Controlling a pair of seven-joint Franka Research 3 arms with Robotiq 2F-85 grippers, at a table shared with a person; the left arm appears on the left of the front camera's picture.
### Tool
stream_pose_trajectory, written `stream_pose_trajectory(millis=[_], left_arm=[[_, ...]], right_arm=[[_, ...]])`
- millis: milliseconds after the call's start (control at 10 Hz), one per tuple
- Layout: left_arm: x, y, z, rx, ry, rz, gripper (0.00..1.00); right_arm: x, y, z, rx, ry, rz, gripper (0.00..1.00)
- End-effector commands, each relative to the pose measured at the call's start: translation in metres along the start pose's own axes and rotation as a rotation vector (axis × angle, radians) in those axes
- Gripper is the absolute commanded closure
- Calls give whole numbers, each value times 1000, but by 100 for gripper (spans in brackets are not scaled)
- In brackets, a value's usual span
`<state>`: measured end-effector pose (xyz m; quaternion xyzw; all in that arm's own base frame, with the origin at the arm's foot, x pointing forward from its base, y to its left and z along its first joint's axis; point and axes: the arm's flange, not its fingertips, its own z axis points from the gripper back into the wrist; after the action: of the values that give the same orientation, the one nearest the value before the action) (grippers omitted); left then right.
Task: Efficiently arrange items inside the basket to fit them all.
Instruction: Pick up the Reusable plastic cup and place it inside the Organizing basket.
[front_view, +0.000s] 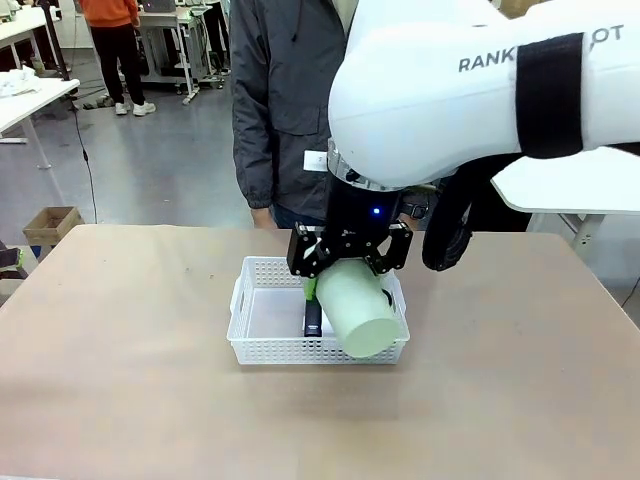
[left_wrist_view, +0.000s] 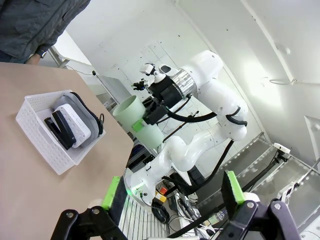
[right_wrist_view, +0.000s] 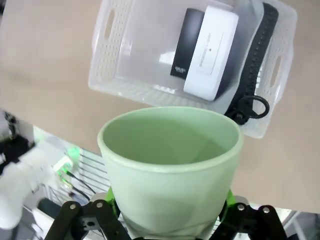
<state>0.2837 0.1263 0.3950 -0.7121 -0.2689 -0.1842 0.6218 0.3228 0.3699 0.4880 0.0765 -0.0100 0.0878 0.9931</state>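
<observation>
Left gripper (left_wrist_view: 172, 192): jaws wide apart with nothing between the green pads, held off the table edge, well away from the basket.
Basket (front_view: 262, 349): white lattice basket on the tan table (front_view: 120, 340), just below the right gripper; in the left wrist view (left_wrist_view: 37, 137) it sits up and to the left of the left gripper's fingers.
Black stapler (right_wrist_view: 186, 42): lying in the basket beside the white box, beyond the cup's rim in the right wrist view.
White rectangular box (right_wrist_view: 210, 52): flat in the basket, between the stapler and the pouch.
Grey zip pouch (right_wrist_view: 257, 55): along the basket's side wall beyond the box, its black trim and zip ring at the corner.
Right gripper (front_view: 350, 262): clamped on the cup, above the basket.
Pale green cup (front_view: 355, 308): gripped by its sides, tilted, mouth towards the front camera, over the basket's right half.
Person (front_view: 285, 100): standing at the table's far side, behind the right gripper.
</observation>
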Motion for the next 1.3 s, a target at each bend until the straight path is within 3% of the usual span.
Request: stream_pose_trajectory(millis=[0,300,900,1200], left_arm=[[-8,-8,-13,1,-21,13,0],[-8,-8,-13,1,-21,13,0],[-8,-8,-13,1,-21,13,0],[-8,-8,-13,1,-21,13,0]], right_arm=[[17,21,-19,-12,-55,-101,13],[52,54,-49,3,-129,-182,13],[119,83,-103,-26,-107,-226,13],[126,83,-120,-61,-91,-263,13]])
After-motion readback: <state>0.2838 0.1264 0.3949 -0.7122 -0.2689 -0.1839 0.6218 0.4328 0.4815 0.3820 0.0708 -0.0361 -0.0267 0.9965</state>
